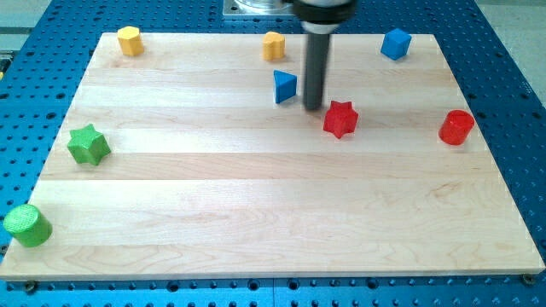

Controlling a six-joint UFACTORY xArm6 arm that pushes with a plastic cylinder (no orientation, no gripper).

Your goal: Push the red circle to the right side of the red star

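Camera view: the red circle (456, 127) stands upright near the right edge of the bench (256, 213), well apart from the red star (340, 118), which lies to its left at about the same depth. My tip (313, 107) rests on the bench just left of the star, between it and the blue triangle (285, 87), apparently touching neither. There is no claw on this arm, only the rod, so nothing is gripped and nothing can be.

The circle is already on the star's right, but with a wide gap; the job, as I judge it, is to bring it in closer.

Handling: the circle looks like a small, stiff, light plastic cylinder that should slide easily on the smooth wood. Its round wall will tend to slip off sideways if pushed off-centre. The place to bear on it is the middle of its right side, low down, pushing straight left towards the star. To get there the tip would have to pass round the star without nudging it.

Other blocks, yellow (129, 40) and (273, 45), blue cube (395, 43), green star (89, 144) and green cylinder (27, 225), sit well clear.
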